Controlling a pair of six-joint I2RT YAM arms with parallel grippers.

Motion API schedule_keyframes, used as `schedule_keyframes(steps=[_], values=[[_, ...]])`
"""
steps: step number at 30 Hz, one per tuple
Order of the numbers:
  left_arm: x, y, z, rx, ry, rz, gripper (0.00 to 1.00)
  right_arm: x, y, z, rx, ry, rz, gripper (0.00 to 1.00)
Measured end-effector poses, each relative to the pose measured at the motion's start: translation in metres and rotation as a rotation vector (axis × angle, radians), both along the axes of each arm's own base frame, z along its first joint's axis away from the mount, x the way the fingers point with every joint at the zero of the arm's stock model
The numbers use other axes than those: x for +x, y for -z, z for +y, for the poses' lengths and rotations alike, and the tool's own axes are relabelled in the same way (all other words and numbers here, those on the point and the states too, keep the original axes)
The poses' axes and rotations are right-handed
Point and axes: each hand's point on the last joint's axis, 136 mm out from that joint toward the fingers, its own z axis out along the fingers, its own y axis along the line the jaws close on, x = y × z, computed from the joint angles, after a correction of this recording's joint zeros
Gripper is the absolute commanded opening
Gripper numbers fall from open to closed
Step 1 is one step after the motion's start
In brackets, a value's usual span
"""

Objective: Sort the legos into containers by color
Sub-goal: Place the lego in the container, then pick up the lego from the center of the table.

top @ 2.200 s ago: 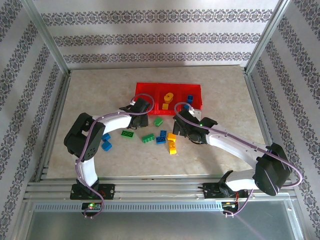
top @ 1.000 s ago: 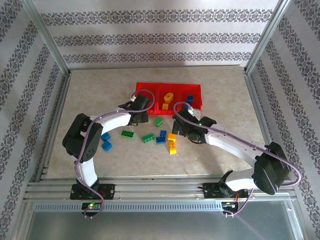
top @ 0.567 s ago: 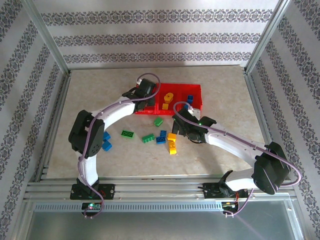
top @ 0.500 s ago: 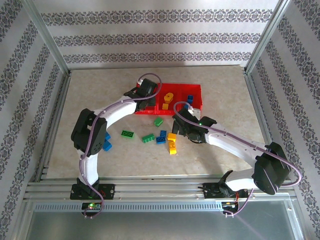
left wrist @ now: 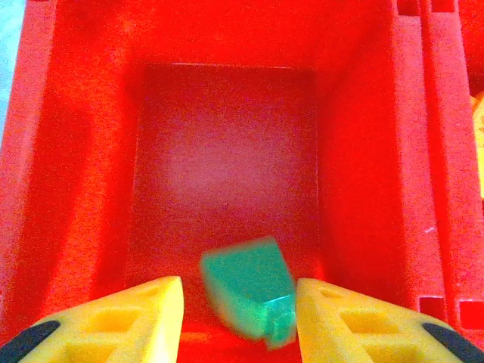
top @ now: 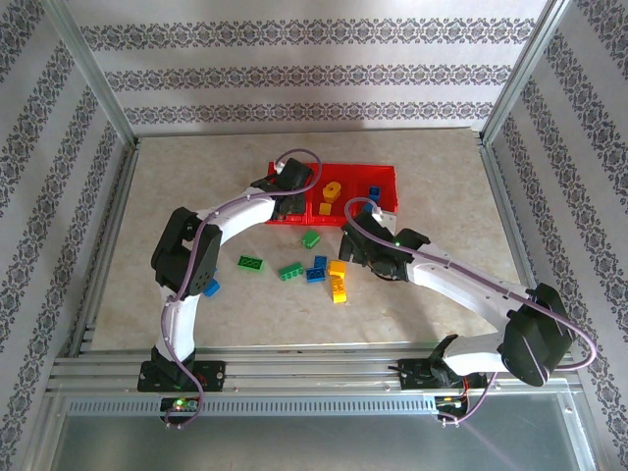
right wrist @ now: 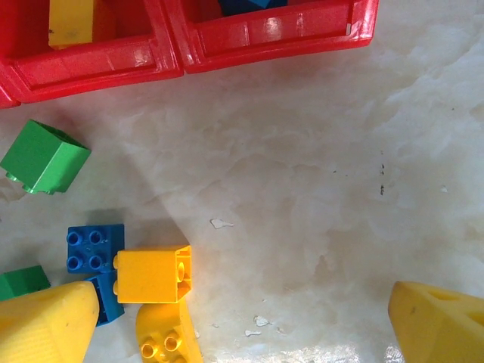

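1. Overhead, the red tray (top: 386, 169) lay at the far middle of the table (top: 451, 245), its three compartments side by side.
2. The left arm (top: 231, 211) reached over the tray's left compartment, and the left jaws hung above that compartment's red floor.
3. The left jaws stood narrowly apart. A green brick (left wrist: 249, 291) showed blurred between the two yellow fingers (left wrist: 128, 314).
4. A strip of red floor showed between that brick and the left-hand finger. Whether it touched the other finger could not be told.
5. The middle compartment held yellow-orange bricks (top: 332, 189), and the right compartment held a blue brick (top: 373, 191).
6. The right jaws were spread wide with nothing between them, just in front of the tray's near wall (right wrist: 265, 41). Their yellow fingertips (right wrist: 45, 325) sat at the bottom corners of the right wrist view.
7. Beside the right jaws' left fingertip, a yellow block (right wrist: 155, 274) lay against a blue block (right wrist: 94, 247). A second yellow piece (right wrist: 168, 340) lay just below them.
8. A green cube (right wrist: 44, 159) lay tilted on the table near the tray's front edge.
9. Further left on the table lay two flat green pieces (top: 252, 263). A lone blue piece (top: 210, 287) sat beside the left arm.
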Motion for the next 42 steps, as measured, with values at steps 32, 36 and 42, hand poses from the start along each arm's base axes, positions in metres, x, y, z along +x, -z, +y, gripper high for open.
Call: schedule_keyframes(steps=[32,36,42], values=[[-0.103,-0.007,-0.036,-0.144,0.168,0.083,0.65,0.0,-0.002,-0.016,0.013,0.087,-0.026,0.98],[-0.108,0.008,-0.05,-0.13,0.204,0.11,0.65,-0.001,-0.003,-0.017,0.022,0.097,-0.03,0.98],[-0.105,0.03,-0.056,-0.098,0.216,0.146,0.65,0.001,-0.006,-0.02,0.033,0.113,-0.04,0.98]])
